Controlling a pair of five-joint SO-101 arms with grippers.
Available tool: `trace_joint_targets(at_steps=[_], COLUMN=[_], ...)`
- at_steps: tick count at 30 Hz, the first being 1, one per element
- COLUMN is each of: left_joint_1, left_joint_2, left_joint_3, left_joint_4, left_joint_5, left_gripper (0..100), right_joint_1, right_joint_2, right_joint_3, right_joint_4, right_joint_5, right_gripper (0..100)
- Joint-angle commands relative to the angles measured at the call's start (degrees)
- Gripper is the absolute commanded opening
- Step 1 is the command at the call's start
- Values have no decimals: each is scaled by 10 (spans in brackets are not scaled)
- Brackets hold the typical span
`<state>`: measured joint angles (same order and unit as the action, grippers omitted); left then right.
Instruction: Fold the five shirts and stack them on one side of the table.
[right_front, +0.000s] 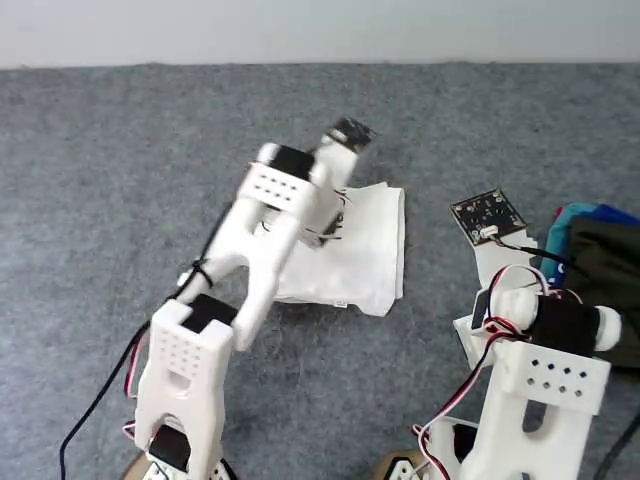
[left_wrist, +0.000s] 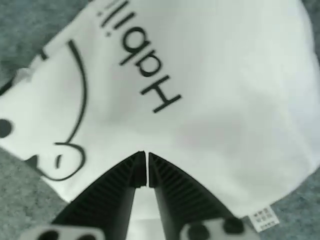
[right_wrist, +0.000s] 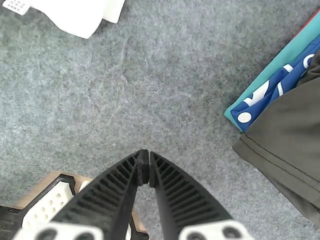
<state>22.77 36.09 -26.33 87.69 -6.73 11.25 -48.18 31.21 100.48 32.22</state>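
White shirt (right_front: 368, 250) lies folded into a rough rectangle near ctr of the high view, slightly rumpled at its lower edge. Left wrist view shows its top face (left_wrist: 210, 100) w/ black lettering and a line-drawn smile, plus a small tag (left_wrist: 264, 217) at one hem. Other shirts sit in a pile at the right edge of the high view: dark olive shirt (right_front: 610, 270) on top, blue-and-teal shirt (right_front: 583, 215) under it, a sliver of red below; count in the pile unclear.

Left arm (right_front: 265, 235) stretches from lower left up across the frame, wrist bent down over the white shirt's left part. Left gripper (left_wrist: 146, 157) is clenched, tips together right at the cloth; no fabric is pinched. Right arm (right_front: 540, 370) stands at lower right, elbow folded, wrist pointing down btwn white shirt and pile. Right gripper (right_wrist: 148, 161) is clenched on nothing, over bare covering, dark olive shirt (right_wrist: 285, 145) near it.

Grey felt-like covering (right_front: 120, 180) spans the table; pale wall strip (right_front: 300, 30) along the top edge.
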Motion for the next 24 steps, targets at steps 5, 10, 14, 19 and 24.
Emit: trace_joint_targets(at_steps=[5,10,14,19,24], left_joint_1=[-5,-42,-49,-5,-19], left_joint_2=[-32,-32,-27,-27,-33], left_joint_3=[-43,-43,-42,46,144], left_joint_4=[55,97,117,96,14], left_joint_5=[2,18,18,20,21], left_gripper=[14,13,13,13,13], right_joint_1=[3,2,2,2,2], right_joint_2=[-5,-4,-4,-3,-3], right_joint_3=[-2,-2,-2,3,44], right_joint_4=[-6,-46,-64,-85,-107], right_joint_5=[-5,-5,-5,-5,-3], right_gripper=[12,12,12,12,12])
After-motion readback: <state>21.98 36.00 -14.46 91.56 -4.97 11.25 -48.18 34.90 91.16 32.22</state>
